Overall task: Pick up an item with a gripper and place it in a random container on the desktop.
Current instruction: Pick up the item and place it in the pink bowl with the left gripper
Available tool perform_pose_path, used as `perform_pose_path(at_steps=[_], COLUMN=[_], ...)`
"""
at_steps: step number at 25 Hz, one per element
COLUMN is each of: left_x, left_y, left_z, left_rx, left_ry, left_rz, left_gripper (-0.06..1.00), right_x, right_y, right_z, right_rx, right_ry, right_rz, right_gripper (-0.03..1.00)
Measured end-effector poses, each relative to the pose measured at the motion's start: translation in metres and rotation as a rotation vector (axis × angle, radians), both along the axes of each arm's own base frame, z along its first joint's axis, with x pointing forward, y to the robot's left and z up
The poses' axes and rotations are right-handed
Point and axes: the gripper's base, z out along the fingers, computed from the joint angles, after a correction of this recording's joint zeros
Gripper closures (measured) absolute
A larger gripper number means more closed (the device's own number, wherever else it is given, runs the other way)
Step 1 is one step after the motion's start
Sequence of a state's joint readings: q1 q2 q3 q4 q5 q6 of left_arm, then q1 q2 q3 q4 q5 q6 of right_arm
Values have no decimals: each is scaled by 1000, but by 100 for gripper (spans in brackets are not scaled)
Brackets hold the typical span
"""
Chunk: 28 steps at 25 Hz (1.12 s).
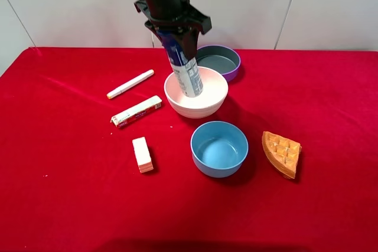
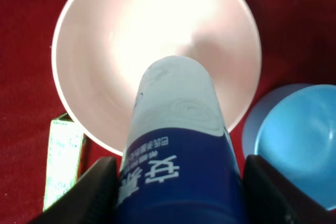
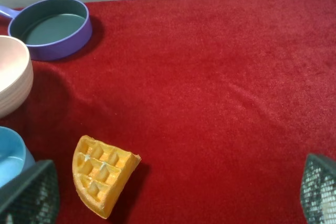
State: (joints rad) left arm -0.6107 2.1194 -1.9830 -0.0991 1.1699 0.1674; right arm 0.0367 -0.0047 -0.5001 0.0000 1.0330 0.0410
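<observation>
**Left gripper** (image 1: 177, 39) pinches the bottle (image 1: 189, 78) by its upper end. The bottle tilts, base inside the bowl (image 1: 204, 109); whether it touches the floor I cannot tell. I judge it stiff, light and glossy, apt to slip or roll, so a hold across the body below the cap suits. Pan (image 1: 220, 60) sits just beside the bowl at 1 o'clock, blue bowl (image 1: 219, 149) near at 5, box (image 1: 136, 111) at 9. Straight up looks free. **Right gripper** (image 3: 173, 196) hangs spread over the bench (image 3: 236, 77).
</observation>
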Motion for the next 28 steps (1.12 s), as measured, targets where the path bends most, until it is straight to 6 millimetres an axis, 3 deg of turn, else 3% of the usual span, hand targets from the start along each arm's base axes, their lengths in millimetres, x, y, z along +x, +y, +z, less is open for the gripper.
perform_pose_path(at_steps=[19, 28], left_x=[16, 20], left_y=[-11, -13], left_z=[-54, -58], left_rx=[45, 29], left_ry=[38, 1], left_rz=[-49, -80], left_gripper=[43, 43], right_x=[0, 0], right_y=[0, 0], right_z=[0, 0], right_rx=[0, 0], right_ry=[0, 0], right_rz=[0, 0], right_gripper=[28, 28])
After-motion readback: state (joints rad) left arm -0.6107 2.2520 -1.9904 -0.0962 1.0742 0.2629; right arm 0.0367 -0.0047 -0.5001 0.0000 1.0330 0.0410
